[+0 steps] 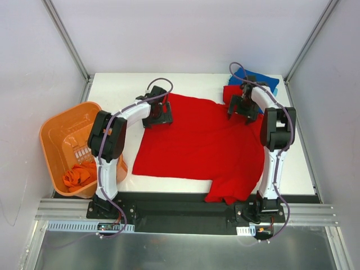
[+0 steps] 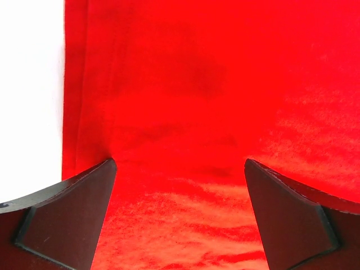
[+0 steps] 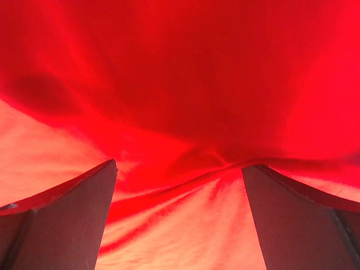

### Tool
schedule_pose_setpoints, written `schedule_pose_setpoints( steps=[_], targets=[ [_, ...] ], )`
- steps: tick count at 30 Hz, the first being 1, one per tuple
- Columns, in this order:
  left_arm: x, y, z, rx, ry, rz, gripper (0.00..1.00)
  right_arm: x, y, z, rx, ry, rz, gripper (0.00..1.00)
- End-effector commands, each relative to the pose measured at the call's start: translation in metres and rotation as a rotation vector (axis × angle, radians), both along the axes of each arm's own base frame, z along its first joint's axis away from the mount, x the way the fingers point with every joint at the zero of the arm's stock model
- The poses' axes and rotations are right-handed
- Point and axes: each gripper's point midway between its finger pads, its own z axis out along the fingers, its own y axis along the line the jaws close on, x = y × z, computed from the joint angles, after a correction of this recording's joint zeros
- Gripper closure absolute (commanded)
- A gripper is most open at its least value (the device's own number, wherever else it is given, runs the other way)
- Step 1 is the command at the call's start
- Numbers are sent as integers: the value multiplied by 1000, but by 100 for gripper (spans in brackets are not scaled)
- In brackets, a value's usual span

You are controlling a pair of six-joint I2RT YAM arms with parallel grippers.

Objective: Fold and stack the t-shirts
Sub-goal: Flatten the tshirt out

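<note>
A bright red t-shirt [image 1: 197,140] lies spread across the table, one part hanging over the front edge near the right arm's base. My left gripper [image 1: 159,114] is open right over the shirt's far left corner; the left wrist view shows the red cloth [image 2: 185,112] between the spread fingers and the hem edge at left. My right gripper [image 1: 243,109] is open over the shirt's far right part, with rumpled red cloth [image 3: 180,112] under the fingers. A royal blue shirt [image 1: 261,81] lies folded at the far right corner. An orange-red shirt [image 1: 79,176] lies crumpled in the basket.
A rigid orange plastic basket [image 1: 56,132] stands on the table's left side. The white table [image 1: 118,84] shows bare at the far left and the right edge. Aluminium frame posts and white walls enclose the back and sides.
</note>
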Motion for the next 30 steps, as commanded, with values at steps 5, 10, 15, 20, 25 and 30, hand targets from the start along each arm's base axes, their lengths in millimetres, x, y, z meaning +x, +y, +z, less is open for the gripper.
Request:
schedule_pose_setpoints(
  steps=[5,10,15,20,25,30],
  targets=[
    [29,4,3,-31,-22,20,1,38,0,27,-15,-109,95,3],
    [36,-5,36,-87,-85,-1,1,17,4,72,-57,-172,128,3],
    [12,-7,66,-102,-131,-14,1,-43,-1,84,-141,-159,82,3],
    [-28,-9,77,-119,-146,-19,0,-122,13,57,-123,-113,22,3],
    [-82,-18,51,-160,-71,-44,1,-184,19,9,-109,16,5,3],
    [-98,-16,31,-178,-33,-30,1,-180,14,-6,-133,71,34,3]
  ],
)
